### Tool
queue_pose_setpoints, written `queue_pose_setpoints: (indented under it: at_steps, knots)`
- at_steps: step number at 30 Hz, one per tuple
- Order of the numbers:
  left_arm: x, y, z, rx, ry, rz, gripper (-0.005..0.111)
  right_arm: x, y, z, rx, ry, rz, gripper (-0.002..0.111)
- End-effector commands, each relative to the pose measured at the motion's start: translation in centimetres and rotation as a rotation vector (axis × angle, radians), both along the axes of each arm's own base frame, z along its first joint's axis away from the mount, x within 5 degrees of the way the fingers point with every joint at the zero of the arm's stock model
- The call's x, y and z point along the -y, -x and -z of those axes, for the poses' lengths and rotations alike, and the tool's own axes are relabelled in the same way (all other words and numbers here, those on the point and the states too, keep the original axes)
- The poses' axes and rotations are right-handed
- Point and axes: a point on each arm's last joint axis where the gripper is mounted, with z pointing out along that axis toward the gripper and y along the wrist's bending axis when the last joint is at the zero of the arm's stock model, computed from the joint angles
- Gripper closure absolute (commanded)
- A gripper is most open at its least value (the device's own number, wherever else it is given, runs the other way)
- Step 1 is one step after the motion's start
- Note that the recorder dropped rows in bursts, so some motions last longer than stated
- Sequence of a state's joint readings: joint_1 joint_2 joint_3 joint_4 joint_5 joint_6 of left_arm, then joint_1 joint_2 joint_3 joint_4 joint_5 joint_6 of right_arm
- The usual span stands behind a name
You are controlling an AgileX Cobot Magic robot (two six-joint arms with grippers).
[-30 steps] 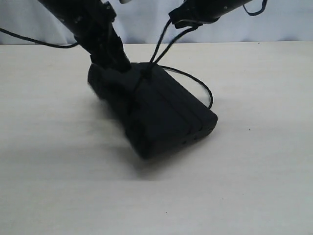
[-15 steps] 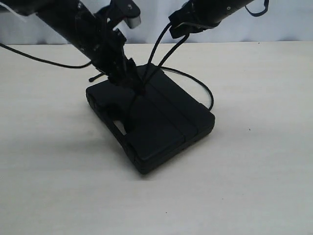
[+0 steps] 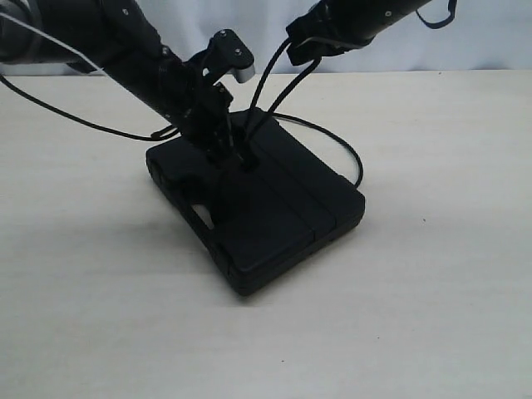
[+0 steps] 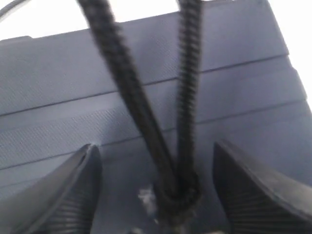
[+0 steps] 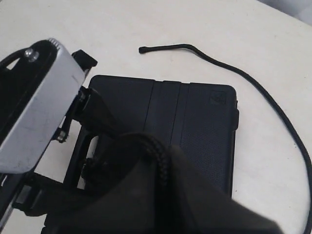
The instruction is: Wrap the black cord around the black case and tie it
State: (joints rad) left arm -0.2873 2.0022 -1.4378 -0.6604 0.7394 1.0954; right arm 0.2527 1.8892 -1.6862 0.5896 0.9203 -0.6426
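A black case (image 3: 274, 212) lies flat on a pale table (image 3: 432, 299), with two robot arms reaching in over it.

The left gripper (image 3: 235, 156) comes from the case's upper left, its tip a little above the lid by the handle slot. Two taut strands of cord (image 3: 332, 135) rise from the lid there to the right gripper (image 3: 304, 48), which grips them above the case's far edge. A slack loop of cord curves round the case's right side.

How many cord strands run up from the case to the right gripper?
2. Both rise from the knot on the case to the right gripper: one cord strand, the other close beside it, meeting at the knot.
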Motion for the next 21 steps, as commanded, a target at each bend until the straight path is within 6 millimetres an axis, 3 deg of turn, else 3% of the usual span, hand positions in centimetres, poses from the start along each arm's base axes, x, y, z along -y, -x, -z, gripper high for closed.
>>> queue_pose_setpoints:
  at_steps: [1,3,4,6,8,11,13,16,18,21]
  knots:
    - [0.1,-0.5,0.6,0.007,0.017,-0.033,0.045,0.2,0.0,-0.7,0.022,-0.012,0.012,0.104]
    - [0.1,-0.6,1.1,-0.006,0.014,-0.035,0.047,0.2,-0.1,-0.7,0.021,-0.021,0.031,0.101]
    - [0.1,-0.6,1.3,-0.015,0.015,-0.039,0.054,0.2,-0.1,-0.7,0.013,-0.028,0.043,0.098]
    - [0.1,-0.5,1.3,-0.024,0.016,-0.032,0.073,0.3,-0.1,-0.7,-0.005,-0.034,0.076,0.089]
    - [0.1,-0.3,1.3,-0.036,0.017,-0.025,0.104,0.5,-0.1,-0.7,-0.025,-0.017,0.099,0.072]
    - [0.2,-0.2,1.4,-0.049,0.018,-0.016,0.107,1.2,-0.2,-1.5,-0.052,0.017,0.154,0.047]
    - [-0.5,-0.2,1.4,-0.073,0.02,-0.018,0.107,2.9,-0.6,-3.1,-0.031,0.055,0.189,0.034]
    - [-1.4,-0.3,1.4,-0.098,0.037,-0.022,0.107,6.3,-1.7,-4.2,-0.021,0.06,0.29,0.035]
    - [-1.9,-0.5,1.1,-0.102,0.083,-0.027,0.107,8.9,-3.0,-2.6,-0.042,0.096,0.316,0.043]
    - [-2.0,-0.7,0.7,-0.093,0.147,-0.024,0.107,10.1,-4.9,1.3,-0.057,0.195,0.276,0.049]
